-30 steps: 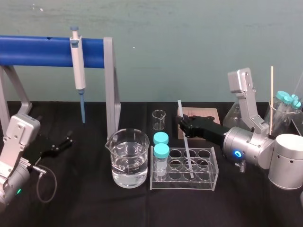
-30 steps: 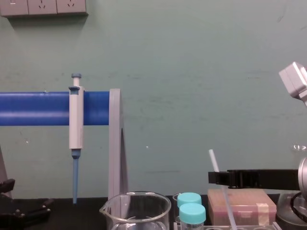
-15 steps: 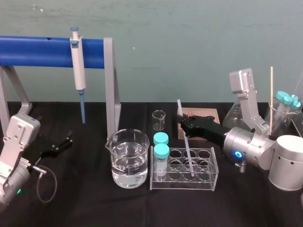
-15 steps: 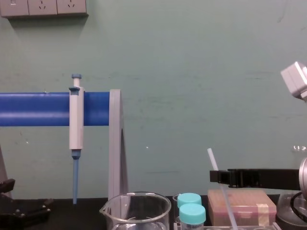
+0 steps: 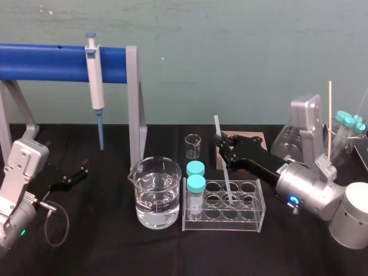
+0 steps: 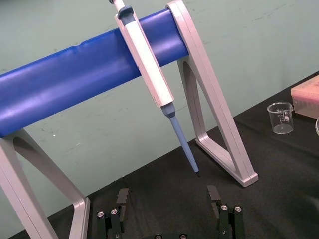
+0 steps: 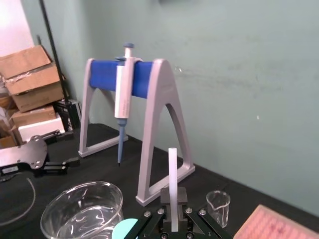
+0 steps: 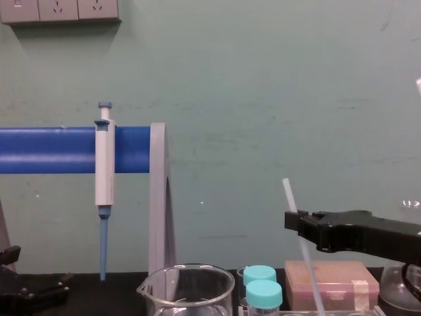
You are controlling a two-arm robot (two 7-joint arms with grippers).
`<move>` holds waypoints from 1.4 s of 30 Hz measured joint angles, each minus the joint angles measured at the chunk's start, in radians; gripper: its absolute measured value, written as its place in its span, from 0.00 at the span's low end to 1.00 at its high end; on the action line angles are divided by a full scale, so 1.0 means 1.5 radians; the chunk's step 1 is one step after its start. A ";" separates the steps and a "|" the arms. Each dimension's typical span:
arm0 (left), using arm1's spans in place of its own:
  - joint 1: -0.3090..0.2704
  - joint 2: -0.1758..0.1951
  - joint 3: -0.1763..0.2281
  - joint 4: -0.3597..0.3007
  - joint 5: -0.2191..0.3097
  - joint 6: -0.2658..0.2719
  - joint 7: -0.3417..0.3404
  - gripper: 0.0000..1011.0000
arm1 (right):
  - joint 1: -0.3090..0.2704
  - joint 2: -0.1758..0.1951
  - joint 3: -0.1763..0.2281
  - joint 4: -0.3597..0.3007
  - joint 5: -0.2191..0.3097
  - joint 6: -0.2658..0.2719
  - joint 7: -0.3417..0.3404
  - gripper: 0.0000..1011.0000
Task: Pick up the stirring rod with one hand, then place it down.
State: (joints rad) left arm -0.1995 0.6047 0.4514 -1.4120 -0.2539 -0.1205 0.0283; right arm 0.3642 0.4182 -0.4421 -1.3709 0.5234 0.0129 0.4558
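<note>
The stirring rod (image 5: pixel 226 179) is a thin translucent white rod, tilted slightly, with its lower end inside the clear test-tube rack (image 5: pixel 253 217). My right gripper (image 5: pixel 221 147) is shut on the rod's upper part, reaching in from the right. In the chest view the rod (image 8: pixel 289 193) sticks up above the right gripper (image 8: pixel 291 221). In the right wrist view the rod (image 7: pixel 173 174) stands pinched in the right gripper (image 7: pixel 173 213). My left gripper (image 5: pixel 76 172) rests open at the far left of the table; its two fingers stand apart in the left wrist view (image 6: pixel 167 201).
A water-filled beaker (image 5: pixel 154 192) and two blue-capped vials (image 5: pixel 196 184) stand left of the rod. A small beaker (image 5: pixel 193 145) and a pink box (image 5: pixel 252 138) lie behind. A pipette (image 5: pixel 95 80) hangs on the blue stand (image 5: pixel 46 62). Flask and capped tubes (image 5: pixel 347 123) crowd the right.
The right gripper has closed on the rod and lifted it a little; the rod's top now sits higher. The right arm has shifted. The left arm has not moved.
</note>
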 joint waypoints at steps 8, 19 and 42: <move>0.000 0.000 0.000 0.000 0.000 0.000 0.000 0.99 | -0.029 0.002 0.023 -0.017 -0.014 -0.053 0.006 0.07; 0.000 0.000 0.000 0.000 0.000 0.000 0.000 0.99 | -0.047 -0.014 0.075 -0.064 0.005 -0.077 0.000 0.07; 0.000 0.000 0.000 0.000 0.000 0.000 0.000 0.99 | -0.069 -0.009 0.143 -0.137 0.004 -0.090 -0.030 0.07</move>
State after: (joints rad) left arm -0.1995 0.6047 0.4514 -1.4120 -0.2539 -0.1205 0.0283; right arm 0.2613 0.4044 -0.2269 -1.5766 0.5297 -0.1221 0.4110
